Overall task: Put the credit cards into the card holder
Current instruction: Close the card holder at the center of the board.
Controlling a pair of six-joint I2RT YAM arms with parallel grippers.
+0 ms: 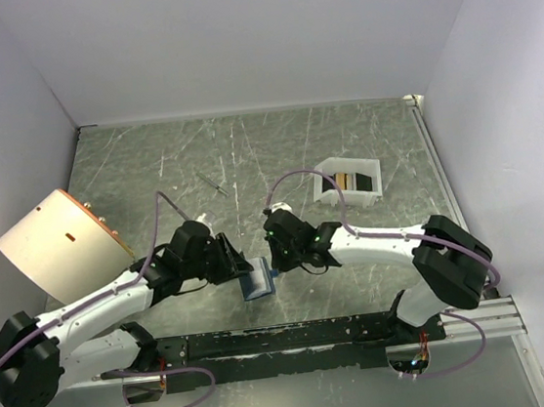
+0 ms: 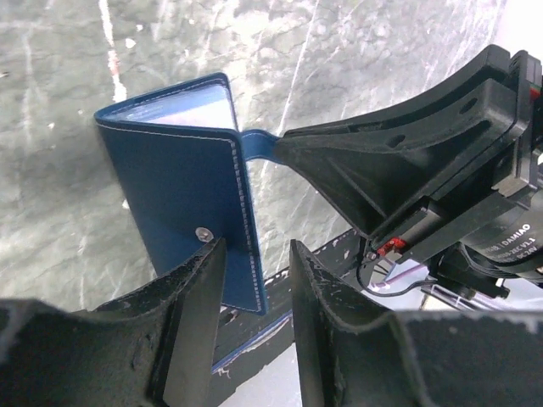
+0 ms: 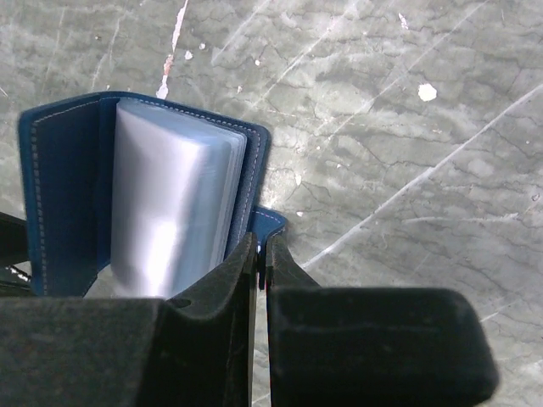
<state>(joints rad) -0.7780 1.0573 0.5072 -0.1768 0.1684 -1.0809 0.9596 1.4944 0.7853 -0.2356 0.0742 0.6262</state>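
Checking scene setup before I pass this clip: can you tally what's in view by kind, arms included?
robot arms: 2 (left, right)
blue wallet: 1
white tray: 1
cream round object: 1
small thin item, too small to name: 1
cards in the tray: too small to count
Total: 6, cards aside

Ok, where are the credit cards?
Top view: the credit cards lie in the white tray, far right on the table, away from the card holder.

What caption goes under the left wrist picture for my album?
Right gripper pinches the card holder's tab; open left gripper straddles its edge.
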